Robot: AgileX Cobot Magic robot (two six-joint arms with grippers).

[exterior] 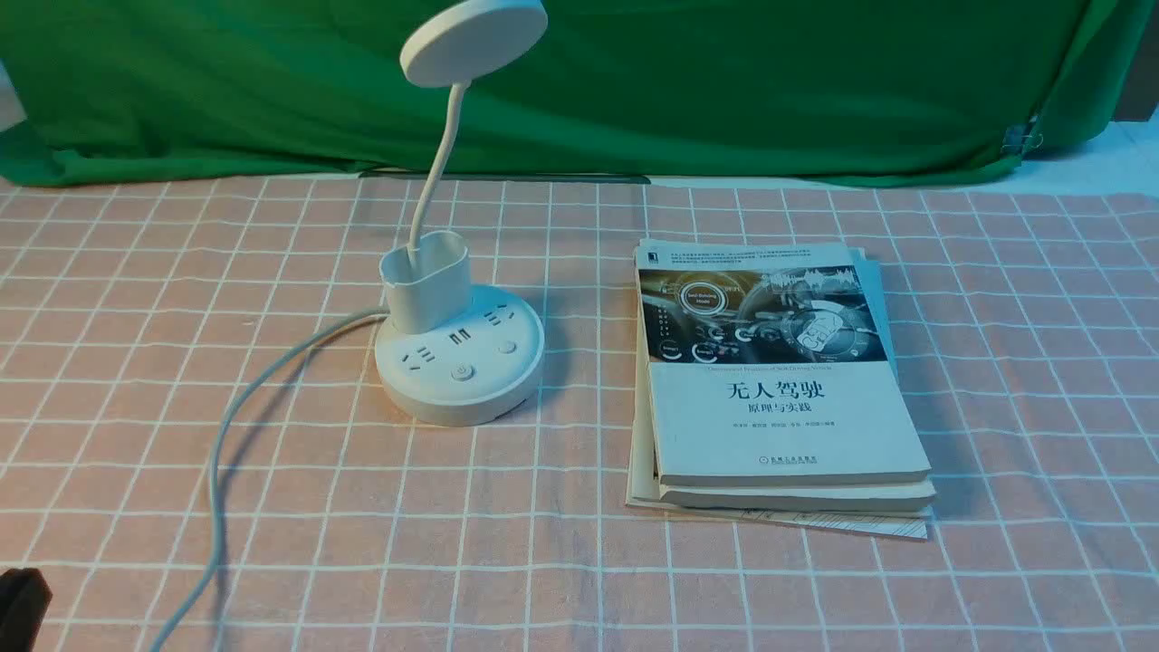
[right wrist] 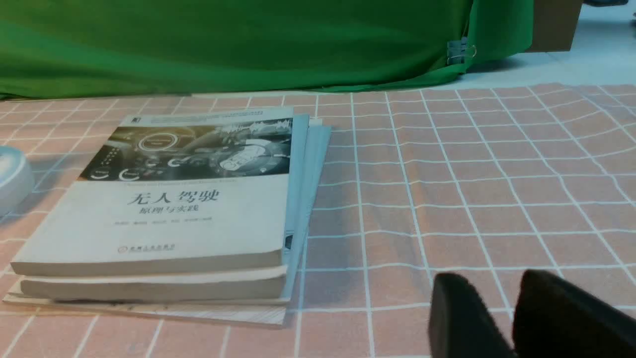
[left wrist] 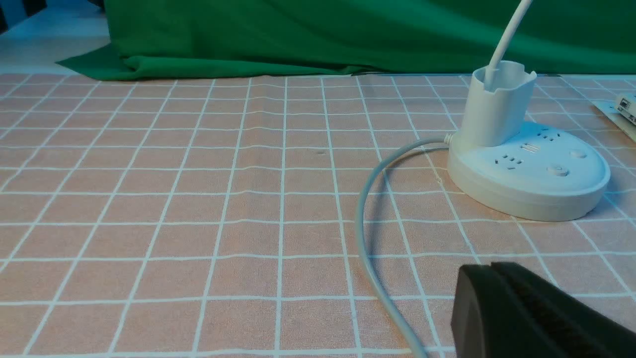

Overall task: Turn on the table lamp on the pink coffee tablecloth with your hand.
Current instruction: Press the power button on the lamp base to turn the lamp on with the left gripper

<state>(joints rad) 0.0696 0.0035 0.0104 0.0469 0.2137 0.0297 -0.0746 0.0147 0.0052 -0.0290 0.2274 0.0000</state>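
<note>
The white table lamp stands left of centre on the pink coffee tablecloth, its disc head up on the thin neck. A round button sits at the front of the base. In the left wrist view the lamp base lies well ahead of my left gripper, which is shut and empty. Only a black corner of that hand shows in the front view. My right gripper hovers low over the cloth, slightly open and empty.
The grey-white cord runs from the lamp base toward the near left edge, passing beside my left gripper. A stack of books lies right of the lamp. A green cloth backdrop closes the far side.
</note>
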